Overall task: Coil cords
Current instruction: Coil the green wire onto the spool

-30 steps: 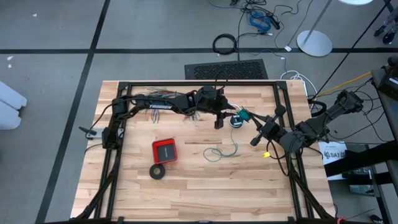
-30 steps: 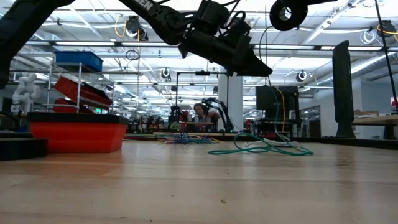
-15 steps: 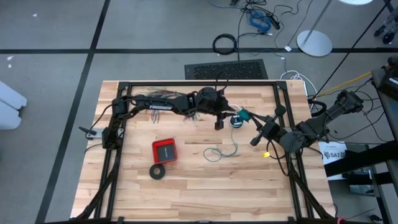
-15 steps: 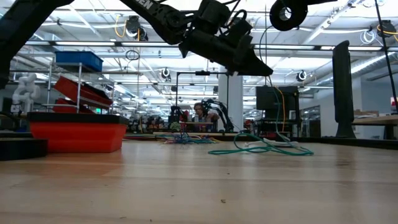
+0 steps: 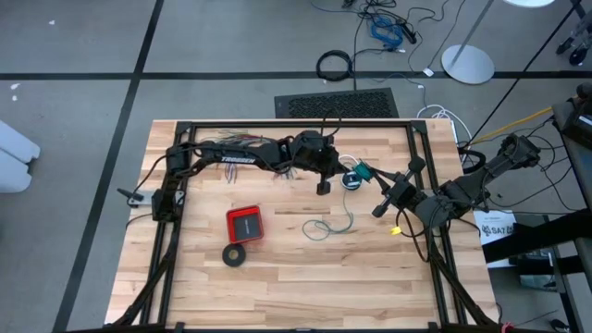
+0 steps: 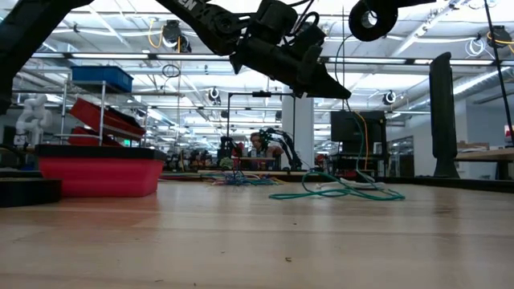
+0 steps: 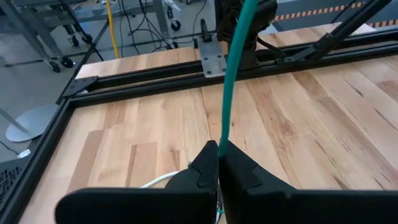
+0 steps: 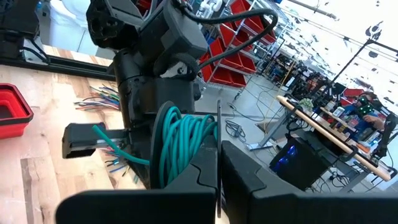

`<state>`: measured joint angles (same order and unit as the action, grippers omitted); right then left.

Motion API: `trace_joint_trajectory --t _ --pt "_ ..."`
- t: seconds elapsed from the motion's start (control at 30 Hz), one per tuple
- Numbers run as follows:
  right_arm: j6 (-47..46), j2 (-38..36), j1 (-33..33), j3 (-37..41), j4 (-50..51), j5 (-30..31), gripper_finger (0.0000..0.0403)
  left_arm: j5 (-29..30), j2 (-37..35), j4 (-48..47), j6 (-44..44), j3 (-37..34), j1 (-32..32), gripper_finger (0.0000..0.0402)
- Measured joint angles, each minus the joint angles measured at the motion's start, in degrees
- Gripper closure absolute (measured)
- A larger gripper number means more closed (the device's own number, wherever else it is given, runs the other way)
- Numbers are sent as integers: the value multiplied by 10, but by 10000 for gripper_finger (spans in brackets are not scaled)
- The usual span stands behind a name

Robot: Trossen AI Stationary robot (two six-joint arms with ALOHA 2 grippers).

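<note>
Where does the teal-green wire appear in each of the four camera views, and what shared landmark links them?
High view: teal-green wire loops right of table centre.
Low view: it lies right of centre.
Left wrist view: it rises from the shut left hand.
Right wrist view: coiled above the right hand.
Landmark: the left hand.

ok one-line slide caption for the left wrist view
Left tool shut on the taut teal-green wire above the wooden table.

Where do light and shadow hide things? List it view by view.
Low view: bright ceiling lights behind it turn the left gripper into a black silhouette; the thin teal-green wire on the table is readable. High view: even light, only faint shadows on the wooden table. Right wrist view: glare washes out the upper background.
</note>
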<state>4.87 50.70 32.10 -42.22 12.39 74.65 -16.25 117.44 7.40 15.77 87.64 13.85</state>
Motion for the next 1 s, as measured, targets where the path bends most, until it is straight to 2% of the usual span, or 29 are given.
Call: trace_joint_trajectory --t 0.4,1.0 --pt "-101 7 -10 0 131 -30 403 -1 -49 -39 11 0 7 400" --pt "-128 90 -113 0 136 -25 403 -4 -57 -60 1 0 -23 401"
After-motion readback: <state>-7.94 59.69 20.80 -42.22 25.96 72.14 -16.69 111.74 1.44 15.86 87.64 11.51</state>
